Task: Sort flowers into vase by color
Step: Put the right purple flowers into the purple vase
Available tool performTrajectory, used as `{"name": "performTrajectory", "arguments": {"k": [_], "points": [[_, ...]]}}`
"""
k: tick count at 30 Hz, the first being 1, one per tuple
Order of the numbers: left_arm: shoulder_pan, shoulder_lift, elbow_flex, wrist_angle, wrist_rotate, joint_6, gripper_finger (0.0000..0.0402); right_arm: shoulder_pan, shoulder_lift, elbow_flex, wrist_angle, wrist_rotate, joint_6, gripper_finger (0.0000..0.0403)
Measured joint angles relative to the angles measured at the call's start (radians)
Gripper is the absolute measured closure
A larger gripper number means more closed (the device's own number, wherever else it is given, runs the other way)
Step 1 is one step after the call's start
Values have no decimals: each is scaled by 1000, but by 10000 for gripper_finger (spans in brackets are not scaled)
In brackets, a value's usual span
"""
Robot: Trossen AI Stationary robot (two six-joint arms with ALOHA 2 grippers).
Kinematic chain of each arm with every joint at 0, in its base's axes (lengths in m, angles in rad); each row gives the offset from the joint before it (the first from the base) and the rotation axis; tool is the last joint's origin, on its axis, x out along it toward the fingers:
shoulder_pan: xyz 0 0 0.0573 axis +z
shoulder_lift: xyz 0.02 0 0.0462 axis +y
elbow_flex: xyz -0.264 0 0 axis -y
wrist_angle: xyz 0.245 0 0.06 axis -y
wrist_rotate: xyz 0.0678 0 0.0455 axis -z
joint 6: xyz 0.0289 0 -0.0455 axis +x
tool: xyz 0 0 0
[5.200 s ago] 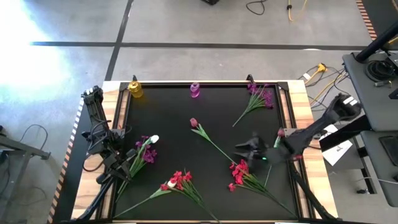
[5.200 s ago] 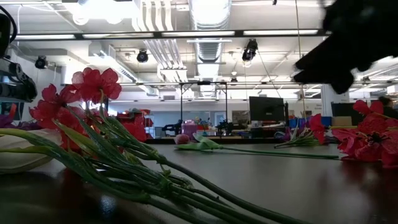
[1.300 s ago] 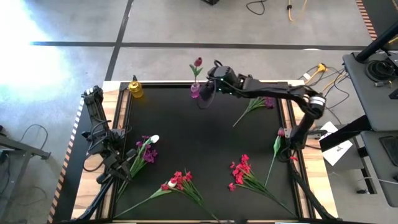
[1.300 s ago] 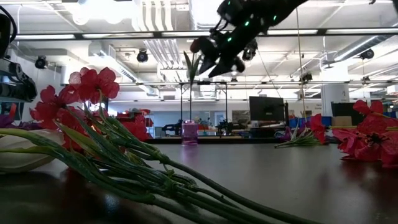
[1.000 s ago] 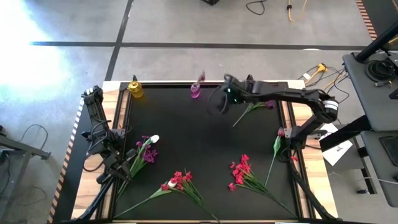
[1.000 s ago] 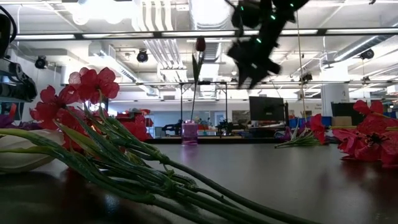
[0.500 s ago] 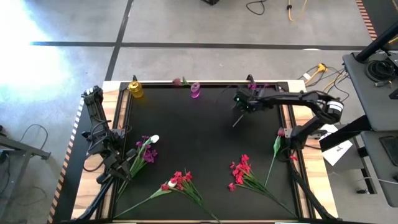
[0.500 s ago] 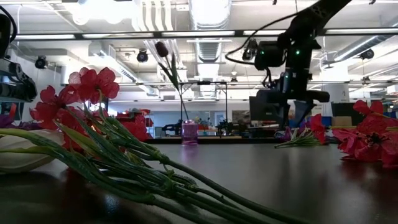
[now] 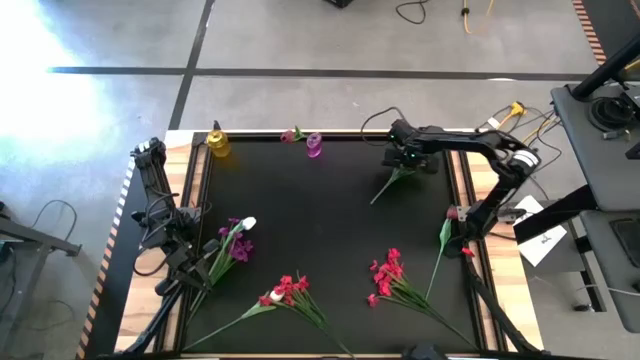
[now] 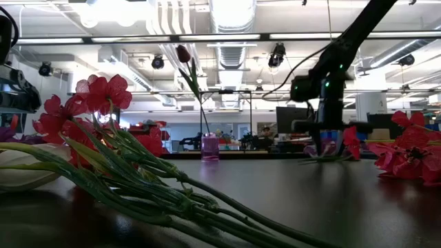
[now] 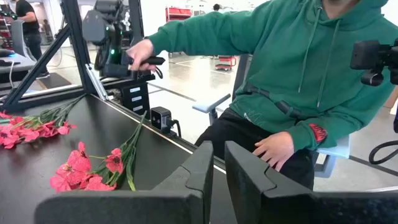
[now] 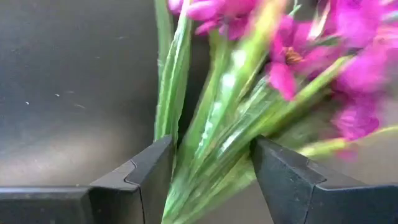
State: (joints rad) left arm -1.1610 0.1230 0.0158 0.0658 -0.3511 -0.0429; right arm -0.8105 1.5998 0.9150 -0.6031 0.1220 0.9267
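My right gripper (image 9: 404, 160) is low at the table's far right, open, pointing down. Its fingers stand on either side of the green stems (image 12: 211, 143) of a purple-magenta spray (image 9: 428, 158) that lies on the black table top. Whether they touch the stems does not show. The single pink bud (image 9: 290, 133) stands with its stem in the small pink vase (image 9: 314, 146) and leans toward the table's left. It also shows in the low view (image 10: 183, 54). My left gripper (image 9: 197, 255) waits at the left edge with its fingers (image 11: 200, 171) close together.
A yellow vase (image 9: 217, 144) stands at the far left. A white bloom with a purple spray (image 9: 236, 240) lies near my left gripper. Red-pink sprays (image 9: 288, 291) (image 9: 388, 278) lie at the near side, and one flower (image 9: 447, 222) at the right edge. A person in a green hoodie (image 11: 298, 68) sits beyond the table.
My right gripper has gone from beside the pink vase toward the table's right edge and down onto the purple spray. The pink bud, which stood upright in the pink vase, has tipped toward the table's left and rests leaning there.
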Motion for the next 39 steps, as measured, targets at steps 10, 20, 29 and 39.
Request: {"name": "performTrajectory", "arguments": {"k": [10, 20, 29, 39], "points": [[0, 0, 0, 0, 0, 0, 374, 24, 149, 87, 42, 54, -68, 293], [0, 0, 0, 0, 0, 0, 374, 144, -3, 189, 294, 110, -243, 387], [0, 0, 0, 0, 0, 0, 374, 245, -46, 177, 1240, 58, -709, 389], [0, 0, 0, 0, 0, 0, 374, 272, 174, 219, 1612, 36, -900, 390]]}}
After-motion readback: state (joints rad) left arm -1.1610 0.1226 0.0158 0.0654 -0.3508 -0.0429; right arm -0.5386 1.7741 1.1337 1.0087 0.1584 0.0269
